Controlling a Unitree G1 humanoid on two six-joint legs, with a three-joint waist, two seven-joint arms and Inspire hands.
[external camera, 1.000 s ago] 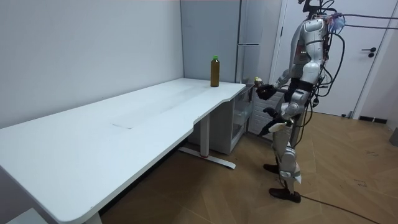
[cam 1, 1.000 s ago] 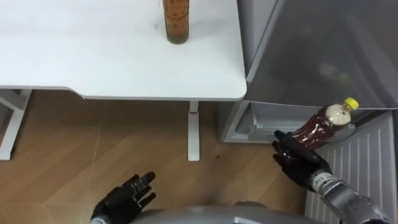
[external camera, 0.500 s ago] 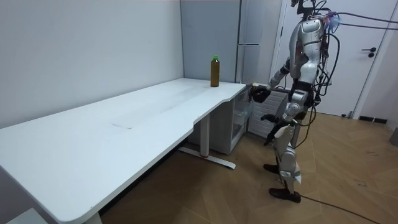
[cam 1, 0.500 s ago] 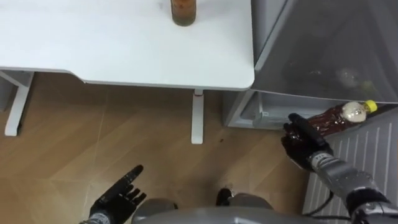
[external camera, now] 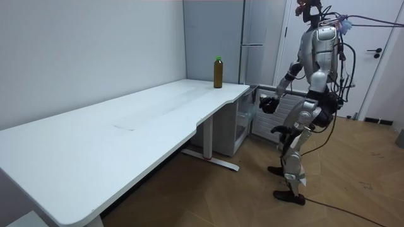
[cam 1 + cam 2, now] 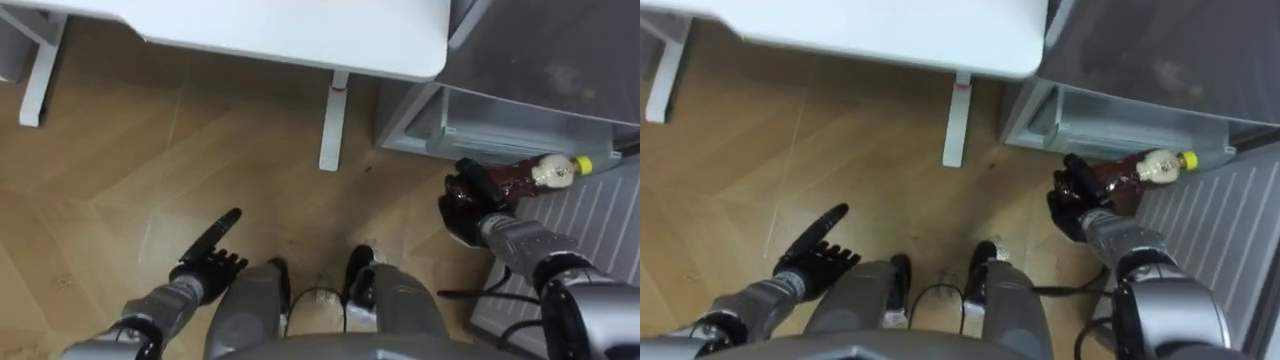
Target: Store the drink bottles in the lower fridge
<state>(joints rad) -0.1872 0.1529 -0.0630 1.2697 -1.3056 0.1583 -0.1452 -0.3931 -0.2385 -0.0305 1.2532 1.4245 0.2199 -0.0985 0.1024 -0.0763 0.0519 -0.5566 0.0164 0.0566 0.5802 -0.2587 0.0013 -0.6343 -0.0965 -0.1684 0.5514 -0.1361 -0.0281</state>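
Note:
My right hand point(image 6: 468, 208) is shut on a dark drink bottle point(image 6: 522, 178) with a yellow cap, which lies almost level, cap to the right. It hangs just in front of the open lower fridge compartment point(image 6: 500, 128). The right eye view has the same hand point(image 6: 1078, 208) and bottle point(image 6: 1132, 171). Low at the left, above the wooden floor, my left hand point(image 6: 212, 258) is held open and holds nothing. A second amber bottle point(image 5: 218, 72) with a green cap stands on the white table point(image 5: 158, 107) near the fridge point(image 5: 252, 57). In the room view I stand bent before the fridge.
The open fridge door's ribbed inner side point(image 6: 590, 250) stands at my right. The white table's corner point(image 6: 380, 45) and its leg point(image 6: 334, 120) are close to the fridge's left side. A white room door point(image 5: 372, 63) is behind me.
The camera has tipped down as I bent forward. My right hand has lowered the bottle and laid it flatter before the lower compartment. The left hand hangs lower by my legs.

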